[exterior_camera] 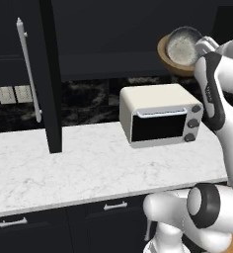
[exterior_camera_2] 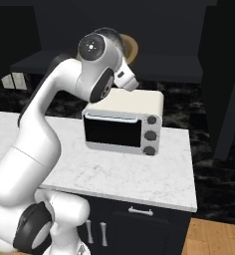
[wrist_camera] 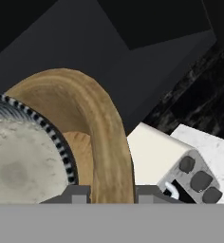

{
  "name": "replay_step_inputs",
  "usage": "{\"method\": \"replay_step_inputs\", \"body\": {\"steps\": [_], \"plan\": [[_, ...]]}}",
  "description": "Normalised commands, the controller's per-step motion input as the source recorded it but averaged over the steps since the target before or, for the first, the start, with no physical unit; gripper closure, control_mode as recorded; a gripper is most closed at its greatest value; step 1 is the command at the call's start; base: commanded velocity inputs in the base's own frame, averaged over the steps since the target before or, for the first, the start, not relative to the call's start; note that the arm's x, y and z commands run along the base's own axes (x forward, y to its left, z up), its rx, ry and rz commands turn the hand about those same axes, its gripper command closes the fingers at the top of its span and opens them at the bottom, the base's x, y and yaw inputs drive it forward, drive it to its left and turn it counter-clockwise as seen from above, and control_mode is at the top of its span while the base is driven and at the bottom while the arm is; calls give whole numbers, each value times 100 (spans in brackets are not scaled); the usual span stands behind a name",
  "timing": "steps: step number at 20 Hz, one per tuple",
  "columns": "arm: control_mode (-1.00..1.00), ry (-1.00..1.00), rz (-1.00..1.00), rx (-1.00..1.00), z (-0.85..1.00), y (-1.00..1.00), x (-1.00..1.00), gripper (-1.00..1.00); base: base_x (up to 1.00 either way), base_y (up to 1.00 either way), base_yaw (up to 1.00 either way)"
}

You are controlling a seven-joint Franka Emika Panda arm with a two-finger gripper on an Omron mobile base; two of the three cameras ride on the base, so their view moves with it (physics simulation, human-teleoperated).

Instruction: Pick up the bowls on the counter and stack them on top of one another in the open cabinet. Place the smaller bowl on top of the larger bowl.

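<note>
My gripper (wrist_camera: 114, 192) is raised to the level of the open cabinet's shelf (exterior_camera: 108, 66), above the toaster oven. Its two fingertips (wrist_camera: 78, 192) stand on either side of the thick rim of the larger bowl (wrist_camera: 104, 128), tan-brown and wooden-looking, and look shut on it. The smaller bowl (wrist_camera: 23, 166), dark grey with a pale speckled inside, lies within the larger one. Both bowls are tilted, with the smaller bowl (exterior_camera: 182, 47) showing its inside and the larger bowl (exterior_camera: 163, 52) forming a crescent behind it. My gripper (exterior_camera: 201, 48) is at their right. From the other side, the larger bowl (exterior_camera_2: 132, 50) peeks out behind my arm.
A cream toaster oven (exterior_camera: 160, 116) stands on the white marble counter (exterior_camera: 89, 168) directly below the bowls. The cabinet's tall black door (exterior_camera: 50, 74) with its silver bar handle (exterior_camera: 29, 69) hangs open at the left. Black drawers (exterior_camera: 108, 207) run under the counter.
</note>
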Motion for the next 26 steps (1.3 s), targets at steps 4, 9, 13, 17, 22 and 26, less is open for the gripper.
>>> {"method": "replay_step_inputs", "body": {"steps": [4, 9, 13, 17, 22, 26], "plan": [[-100, 0, 0, 0, -6, 0, 64, 100, 0, 0, 0], [-100, 1, 0, -1, -12, 0, 70, 100, 0, 0, 0], [-100, 0, 0, 0, -1, 0, 67, 100, 0, 0, 0], [-100, 0, 0, 0, -4, 0, 58, 100, 0, 0, 0], [-100, 0, 0, 0, 0, 0, 59, 100, 0, 0, 0], [-100, 0, -4, 0, 1, 4, 54, 100, 0, 0, 0]]}}
